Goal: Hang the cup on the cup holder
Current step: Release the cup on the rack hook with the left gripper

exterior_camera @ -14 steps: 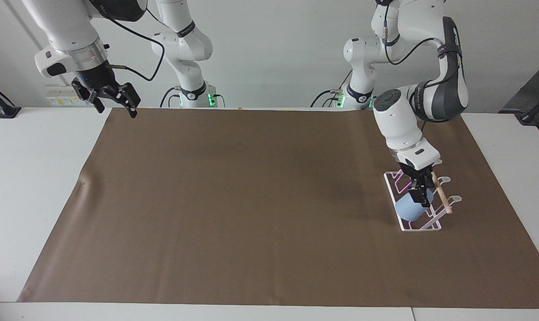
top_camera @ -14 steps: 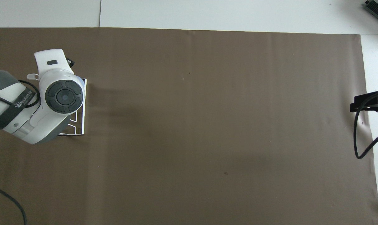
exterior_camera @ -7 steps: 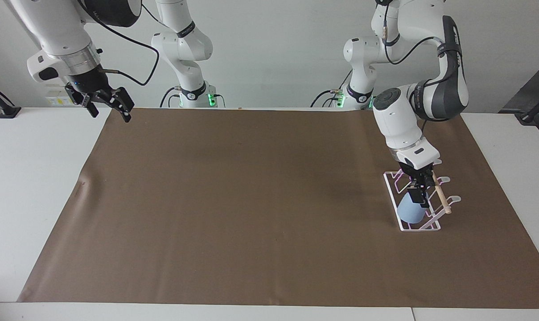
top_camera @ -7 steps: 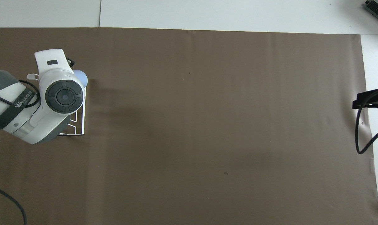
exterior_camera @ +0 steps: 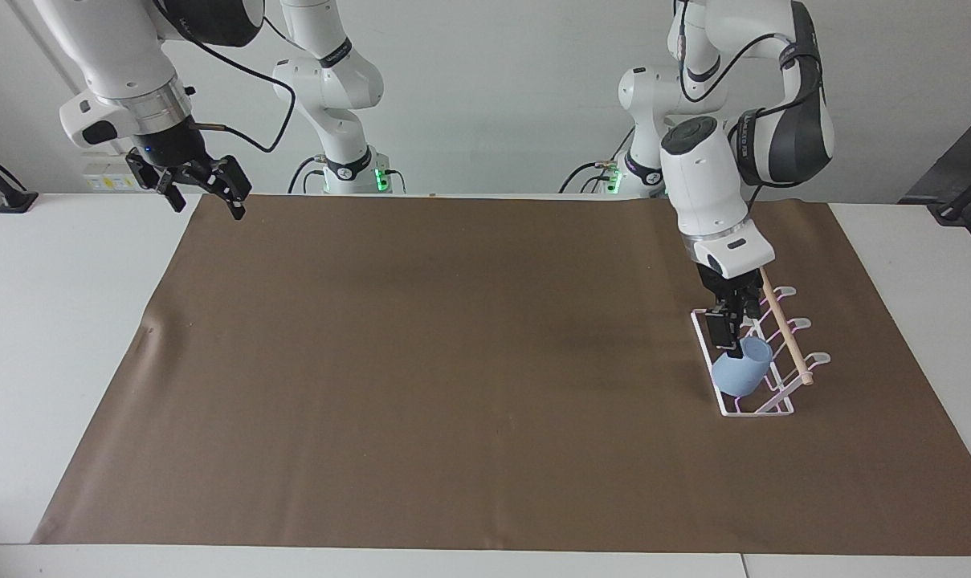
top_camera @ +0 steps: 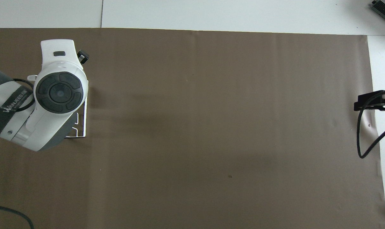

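- Small light-blue handleless plastic cup (exterior_camera: pixel 742 375): sits tilted on a slanted prong of the cup holder, at the holder's end farther from the robots, mouth turned up toward the wooden rod. In the overhead view the left arm hides it.
- White wire cup holder (exterior_camera: pixel 714 365) with looped prongs, rectangular base frame and light wooden rod across the top: stands on the brown mat (exterior_camera: pixel 453 361) toward the left arm's end of the table, inside the mat's edge; in the overhead view only part of its base frame (top_camera: pixel 84 121) shows beside the arm.
- Left gripper (exterior_camera: pixel 732 319): raised just above the cup and over the holder, fingers parted, released, holding nothing; one black fingertip is close to the cup's rim.
- Right gripper (exterior_camera: pixel 204 185): waits in the air over the mat's side edge at the right arm's end of the table, fingers spread, empty; in the overhead view it (top_camera: pixel 369 104) shows at the mat's edge.
- White table (exterior_camera: pixel 59 321): carries the mat.
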You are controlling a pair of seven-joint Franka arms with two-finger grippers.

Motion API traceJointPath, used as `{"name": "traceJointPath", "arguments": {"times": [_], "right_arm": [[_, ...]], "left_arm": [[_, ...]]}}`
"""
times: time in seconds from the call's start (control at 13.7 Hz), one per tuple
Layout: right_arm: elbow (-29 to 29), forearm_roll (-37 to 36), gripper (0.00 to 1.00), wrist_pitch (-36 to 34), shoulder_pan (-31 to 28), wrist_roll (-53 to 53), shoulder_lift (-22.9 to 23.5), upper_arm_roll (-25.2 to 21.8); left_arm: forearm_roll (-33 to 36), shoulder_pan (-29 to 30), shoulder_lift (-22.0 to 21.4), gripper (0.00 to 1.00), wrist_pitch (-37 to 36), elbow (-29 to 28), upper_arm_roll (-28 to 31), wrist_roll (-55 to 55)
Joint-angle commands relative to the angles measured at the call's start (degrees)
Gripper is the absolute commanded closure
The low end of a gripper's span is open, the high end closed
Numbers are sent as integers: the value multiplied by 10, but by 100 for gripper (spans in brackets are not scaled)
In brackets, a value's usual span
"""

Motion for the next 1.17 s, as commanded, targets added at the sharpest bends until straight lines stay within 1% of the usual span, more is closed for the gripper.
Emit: {"name": "traceJointPath", "arguments": {"times": [0.0,0.15,0.22,0.44,0.58,0.66,0.73,0.88,1.1], "right_arm": [[57,-3,0,-31,0,-7,40,-4],[56,-2,0,-29,2,-6,40,-3],[55,-1,0,-27,3,-5,40,-2],[53,4,0,-26,2,-4,40,-2],[52,3,0,-30,21,-2,34,-9],[47,2,0,-32,32,5,33,-22],[43,3,0,-29,30,5,33,-27],[42,3,0,-28,26,5,33,-26],[42,1,0,-31,25,5,33,-25]], "left_arm": [[-126,4,-62,0,-30,-10,9,129],[-207,14,-84,0,-81,-4,16,293],[-230,20,-89,0,-112,8,17,379],[-291,42,-81,0,-199,87,18,581],[-347,71,-70,0,-261,139,18,707],[-359,84,-66,0,-289,157,19,754],[-369,92,-63,0,-317,171,18,795],[-367,96,-57,0,-367,199,19,863],[-362,102,-59,0,-389,206,21,883]]}}
